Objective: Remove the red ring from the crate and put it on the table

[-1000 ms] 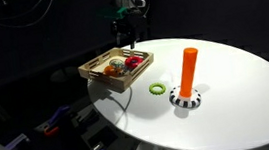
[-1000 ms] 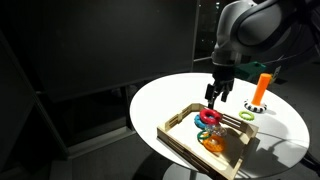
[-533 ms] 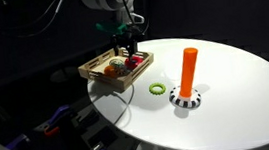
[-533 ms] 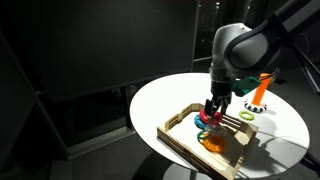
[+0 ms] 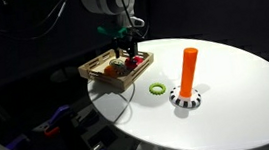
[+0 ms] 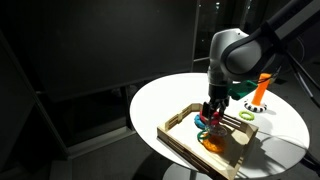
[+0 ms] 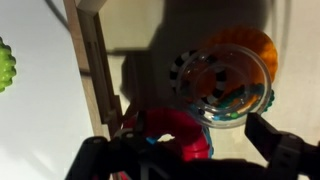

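Observation:
The red ring [image 7: 178, 128] lies in the wooden crate [image 7: 95, 60], at its side wall. It also shows as a red patch under the fingers in an exterior view [image 6: 205, 122]. My gripper [image 7: 185, 152] is open and low inside the crate [image 6: 185, 138], with one dark finger over the red ring and the other off to its side. I cannot tell whether the fingers touch it. The crate [image 5: 102, 72] stands near the edge of the round white table [image 5: 228, 105].
An orange ring [image 7: 235, 60] with a clear striped piece on it lies in the crate beside the red ring. A lime-green ring [image 5: 156, 88] lies on the table outside the crate. An orange peg [image 5: 188, 69] stands on a black-and-white base [image 5: 186, 102].
My gripper has come down from above the crate into it, and its fingers now straddle only one side of the red ring. The rings and the crate have not moved.

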Motion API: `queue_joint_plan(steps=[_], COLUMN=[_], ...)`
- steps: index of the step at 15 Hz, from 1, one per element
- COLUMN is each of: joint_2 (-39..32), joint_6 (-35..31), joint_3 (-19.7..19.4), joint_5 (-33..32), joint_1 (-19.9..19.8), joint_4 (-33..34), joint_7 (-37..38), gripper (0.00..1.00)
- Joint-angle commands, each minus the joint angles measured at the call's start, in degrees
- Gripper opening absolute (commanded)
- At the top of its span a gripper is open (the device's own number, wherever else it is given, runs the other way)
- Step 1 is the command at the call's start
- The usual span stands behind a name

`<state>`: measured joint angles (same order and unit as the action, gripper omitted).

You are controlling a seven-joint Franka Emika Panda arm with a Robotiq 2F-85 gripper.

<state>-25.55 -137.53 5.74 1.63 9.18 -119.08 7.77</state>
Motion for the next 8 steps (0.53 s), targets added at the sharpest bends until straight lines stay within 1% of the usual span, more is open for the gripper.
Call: queue_joint_plan(steps=[1, 8], joint_2=[-1.29, -3.65], joint_6=[0.14, 0.31], joint_3=[-0.85, -1.00], joint_5=[-0.81, -1.07], joint_1=[0.74, 1.38], joint_4=[2.76, 5.56], joint_7=[1.61, 1.76], gripper=[1.00, 1.00])
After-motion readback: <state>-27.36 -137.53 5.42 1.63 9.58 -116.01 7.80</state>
